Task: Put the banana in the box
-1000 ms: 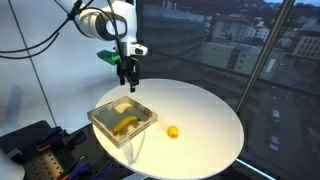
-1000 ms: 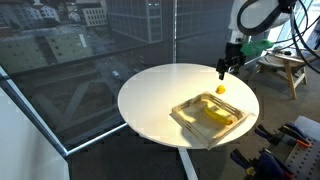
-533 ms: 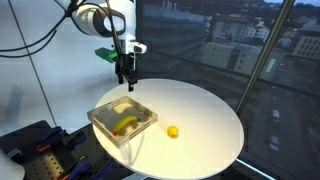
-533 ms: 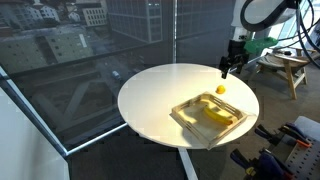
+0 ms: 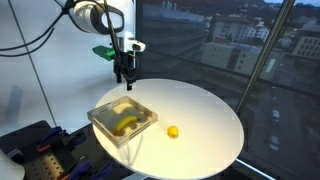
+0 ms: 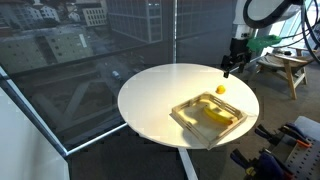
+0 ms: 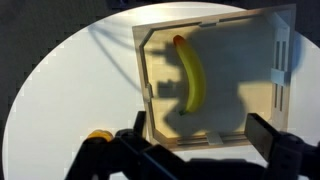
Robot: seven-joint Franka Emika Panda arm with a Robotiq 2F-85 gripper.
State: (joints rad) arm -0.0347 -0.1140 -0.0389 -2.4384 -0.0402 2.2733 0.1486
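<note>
The claw [image 5: 124, 78] hangs in the air with its jaws spread wide and nothing between them. Below it, well apart, the banana [image 5: 124, 124] lies flat on the floor of the box [image 5: 100, 113], which sits on the round white table [image 5: 205, 105].

In the wrist view the claw [image 7: 190, 165] comes in from the bottom edge. The banana [image 7: 190, 75] lies beyond its fingers, roughly in line with the gap between them. It runs lengthwise away from the claw, its darker tip at the far end. The banana is closer to the box's [image 7: 138, 70] wall on the left of that picture than to the opposite wall, touching neither.

A small round fruit [image 7: 99, 135] sits on the table [image 7: 60, 90] outside the box, beside the finger on the left of that picture. In an exterior view the claw [image 6: 226, 72] hovers above this fruit [image 6: 220, 88], just past the box's [image 6: 185, 118] far edge, with the banana [image 6: 215, 113] lower down inside.
</note>
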